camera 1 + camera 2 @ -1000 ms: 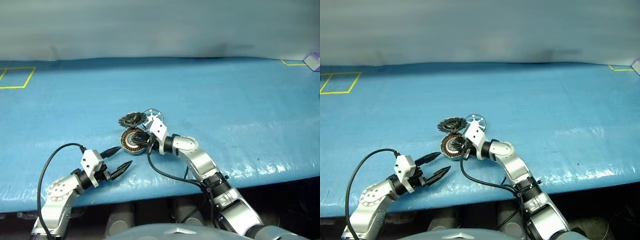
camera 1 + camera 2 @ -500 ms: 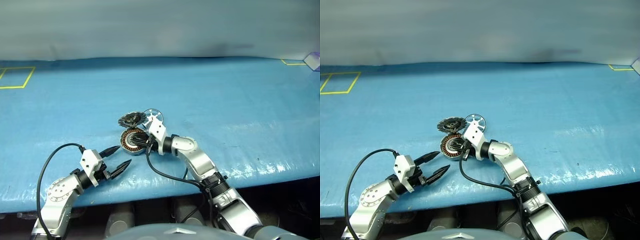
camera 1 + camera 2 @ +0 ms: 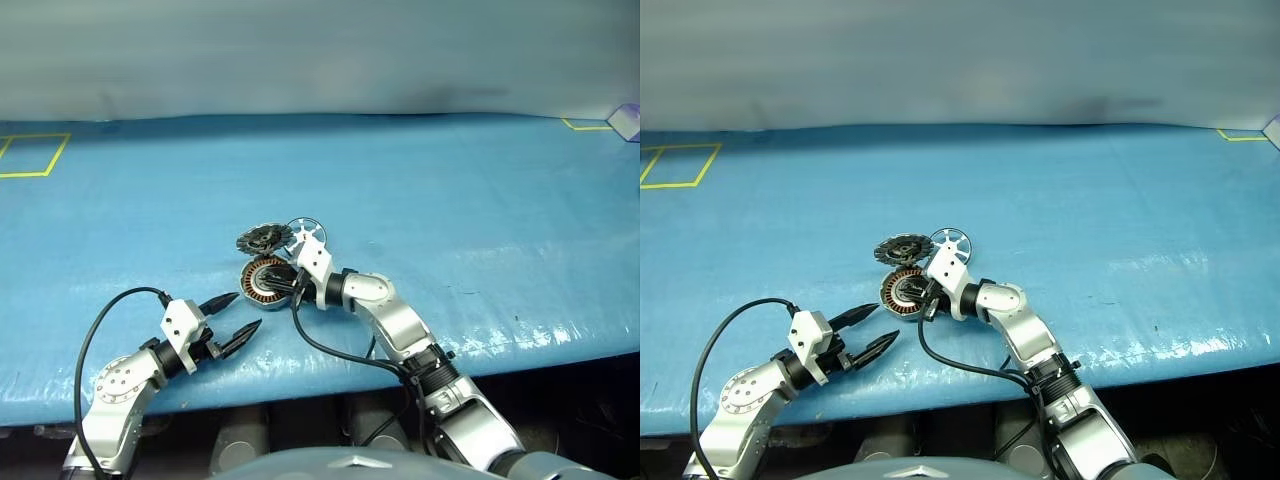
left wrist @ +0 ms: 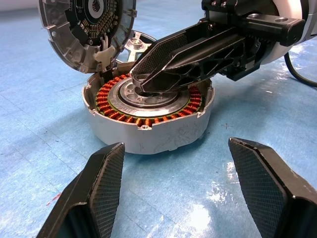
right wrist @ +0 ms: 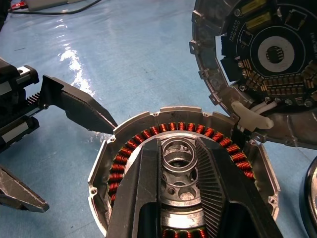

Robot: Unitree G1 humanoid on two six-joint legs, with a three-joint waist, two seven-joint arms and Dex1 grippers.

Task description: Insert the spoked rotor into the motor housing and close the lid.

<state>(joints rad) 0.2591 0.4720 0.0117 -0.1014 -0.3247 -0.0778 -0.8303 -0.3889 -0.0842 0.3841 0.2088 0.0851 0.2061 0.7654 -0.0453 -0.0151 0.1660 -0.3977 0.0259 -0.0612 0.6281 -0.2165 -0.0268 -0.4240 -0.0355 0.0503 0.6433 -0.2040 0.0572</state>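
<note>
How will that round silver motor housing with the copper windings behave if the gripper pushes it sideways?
The round silver motor housing sits flat and squat on the blue mat, so it should slide, not tip or roll. Its metal shell and dense copper windings suggest it is heavy for its size. The dark toothed lid looks attached at its edge and may swing.

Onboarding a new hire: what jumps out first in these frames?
The motor housing, ringed with copper-orange windings, sits on the blue table, and the right gripper reaches over it with its fingers at the grey centre hub. The lid stands tilted open at the housing's far edge. The left gripper waits open just short of the housing.
</note>
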